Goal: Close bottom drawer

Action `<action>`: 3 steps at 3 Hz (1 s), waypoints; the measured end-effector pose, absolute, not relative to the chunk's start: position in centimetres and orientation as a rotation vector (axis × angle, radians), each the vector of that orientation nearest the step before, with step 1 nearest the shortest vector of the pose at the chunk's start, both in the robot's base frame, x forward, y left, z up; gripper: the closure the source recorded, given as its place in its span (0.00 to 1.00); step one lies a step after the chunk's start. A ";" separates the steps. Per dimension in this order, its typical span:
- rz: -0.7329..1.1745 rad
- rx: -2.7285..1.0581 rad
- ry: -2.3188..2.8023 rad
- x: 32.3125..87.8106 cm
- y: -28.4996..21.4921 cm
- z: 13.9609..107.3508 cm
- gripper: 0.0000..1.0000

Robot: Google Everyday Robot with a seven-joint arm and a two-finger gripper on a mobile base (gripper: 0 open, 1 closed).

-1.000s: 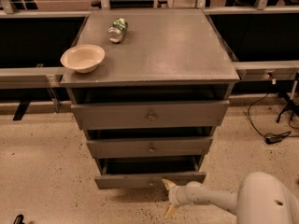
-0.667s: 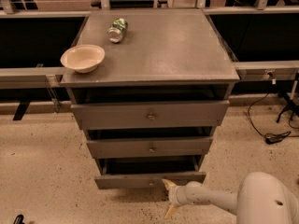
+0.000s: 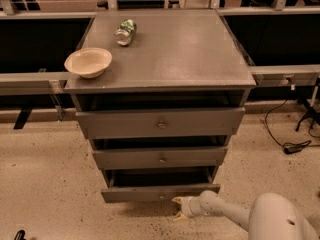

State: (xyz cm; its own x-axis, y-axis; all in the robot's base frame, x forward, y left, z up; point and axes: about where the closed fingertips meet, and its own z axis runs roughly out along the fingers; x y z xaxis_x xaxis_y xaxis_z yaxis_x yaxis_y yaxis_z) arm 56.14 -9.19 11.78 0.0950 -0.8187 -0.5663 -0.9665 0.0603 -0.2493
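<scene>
Bottom drawer (image 3: 160, 193), slim grey wooden front with small round metal knob, lowest in the grey wooden desk (image 3: 190, 54): pulled out, closing not yet done. White robot gripper (image 3: 177, 208) low at its front, right of the knob, fingers spread, holding nothing; inward push left to do. On the desk, cream bowl (image 3: 88, 61) and green can (image 3: 125, 32). Speckled beige floor (image 3: 45, 184), black cable (image 3: 280, 134) at right.

No text, brand or number readable anywhere; can (image 3: 124, 32) lying on the cabinet top (image 3: 180, 54), well beyond and above the gripper (image 3: 176, 208), shows a green label, lettering illegible; gripper sits low, just in front of the bottom drawer (image 3: 135, 194), right of its knob (image 3: 161, 196), fingers spread apart.
</scene>
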 end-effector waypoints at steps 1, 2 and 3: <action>0.274 -1.791 1.718 58.1 -9.7 11.5 0.65; 0.238 -1.771 1.705 60.4 -9.8 11.2 0.88; 0.220 -1.734 1.709 61.2 -10.0 10.9 0.85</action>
State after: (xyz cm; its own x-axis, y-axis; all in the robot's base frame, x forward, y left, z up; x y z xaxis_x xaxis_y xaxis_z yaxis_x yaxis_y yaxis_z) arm 61.21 -10.04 10.91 0.1223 -0.8184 -0.5615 -0.9338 0.0968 -0.3445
